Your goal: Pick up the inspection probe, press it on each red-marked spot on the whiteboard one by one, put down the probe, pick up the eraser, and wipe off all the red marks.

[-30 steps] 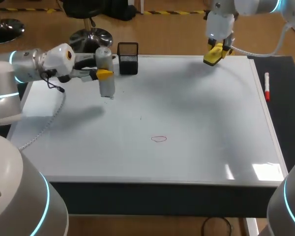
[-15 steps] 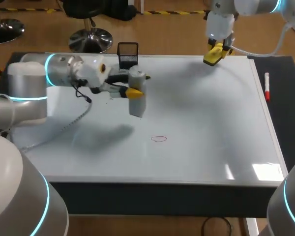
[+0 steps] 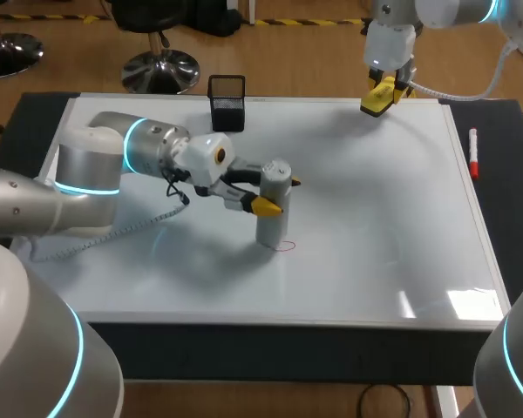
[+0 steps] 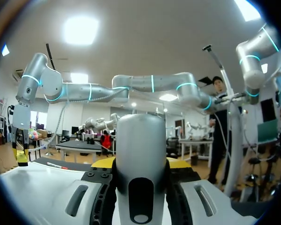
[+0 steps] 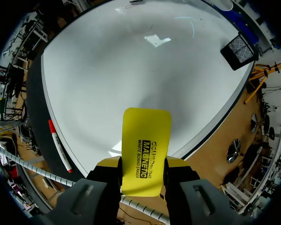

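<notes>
Head view: the inspection probe point(image 3: 273, 228), a grey cylinder, was seen standing upright near the middle of the whiteboard point(image 3: 375, 226), clamped between the two yellow-tipped fingers of the left gripper point(image 3: 279, 194), which gripped it from both sides around its upper half. The probe's lower end was placed at the red mark point(image 3: 287, 246), of which only a small arc was left showing just beside the base; whether the tip pressed on the board could not be determined. In the left wrist view the probe was shown filling the gap between the fingers, with a yellow tip seated against each side. The right gripper point(image 3: 381, 94) was held above the far edge of the whiteboard, well apart from the probe, with its fingers closed on the yellow eraser point(image 5: 145, 150), which projected ahead of the fingertips over the board's edge. A black mesh cup point(image 3: 227, 103) was located at the far edge of the board, and a red marker point(image 3: 473, 153) lay on the dark mat just beside the board's right side.
</notes>
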You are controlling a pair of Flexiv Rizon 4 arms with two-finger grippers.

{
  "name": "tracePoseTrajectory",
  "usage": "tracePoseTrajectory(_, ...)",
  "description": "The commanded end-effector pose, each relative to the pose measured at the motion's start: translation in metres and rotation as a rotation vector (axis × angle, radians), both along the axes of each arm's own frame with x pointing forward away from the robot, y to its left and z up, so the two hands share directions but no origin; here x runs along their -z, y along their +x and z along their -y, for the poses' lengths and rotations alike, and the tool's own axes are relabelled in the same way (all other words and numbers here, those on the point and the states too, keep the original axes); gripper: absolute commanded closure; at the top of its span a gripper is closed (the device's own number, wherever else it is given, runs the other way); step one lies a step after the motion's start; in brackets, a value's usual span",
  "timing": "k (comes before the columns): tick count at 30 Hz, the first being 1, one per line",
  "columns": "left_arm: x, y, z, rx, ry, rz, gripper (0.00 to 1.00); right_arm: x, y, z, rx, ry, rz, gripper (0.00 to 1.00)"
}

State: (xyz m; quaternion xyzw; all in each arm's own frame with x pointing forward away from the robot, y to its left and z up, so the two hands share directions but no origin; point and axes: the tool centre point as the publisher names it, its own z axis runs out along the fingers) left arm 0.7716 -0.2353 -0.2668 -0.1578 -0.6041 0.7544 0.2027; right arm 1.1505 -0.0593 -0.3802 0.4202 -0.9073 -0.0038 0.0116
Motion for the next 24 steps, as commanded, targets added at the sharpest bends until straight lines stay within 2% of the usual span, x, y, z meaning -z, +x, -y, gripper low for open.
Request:
tracePoseTrajectory(1, 0.011, -0.001, 0.007, 0.014, -0.014, -0.009, 1.0, -0.001, 0.001, 0.001, -0.002, -0.003, -0.004, 1.0)
tracePoseTrajectory(10, 0.016, 0.0, 0.013, 0.039, -0.022, 0.007, 1.0, -0.001, 0.001, 0.001, -0.002, -0.003, -0.004, 1.0)
tracePoseTrajectory(24, 0.028, 0.006, 0.005, 0.028, 0.033, 0.023, 1.0, -0.001, 0.001, 0.001, -0.002, -0.003, -0.004, 1.0)
